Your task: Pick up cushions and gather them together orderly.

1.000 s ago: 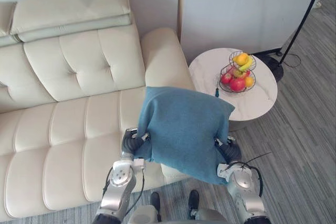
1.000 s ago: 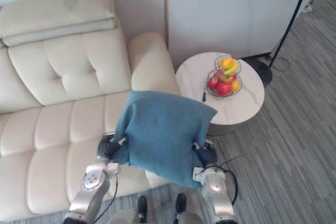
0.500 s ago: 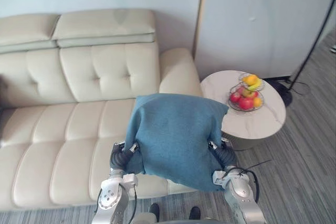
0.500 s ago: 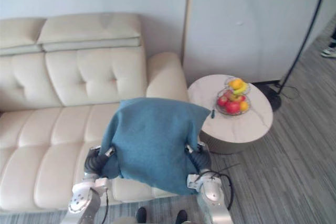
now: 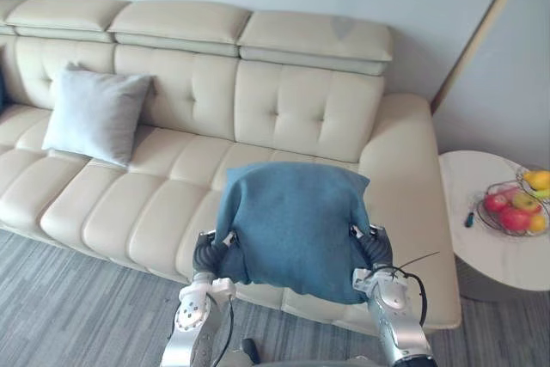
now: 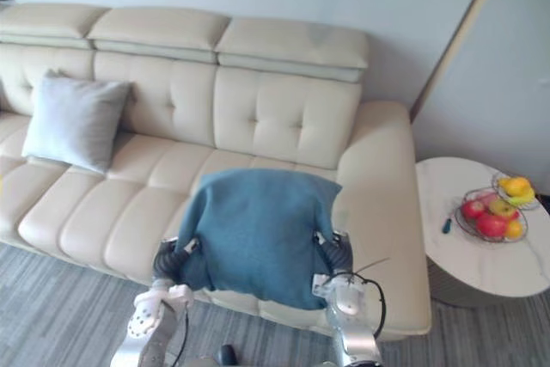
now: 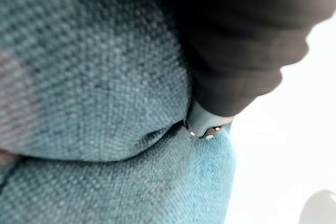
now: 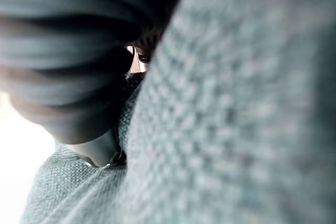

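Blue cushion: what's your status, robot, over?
Carrying: left hand and right hand flank blue cushion, held up before sofa. Far left, grey cushion leans on backrest. Off right, round table with fruit basket.

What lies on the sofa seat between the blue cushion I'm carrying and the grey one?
Nothing visible. Bare sofa seat runs from the blue cushion, held between the left hand and right hand, to the grey cushion.
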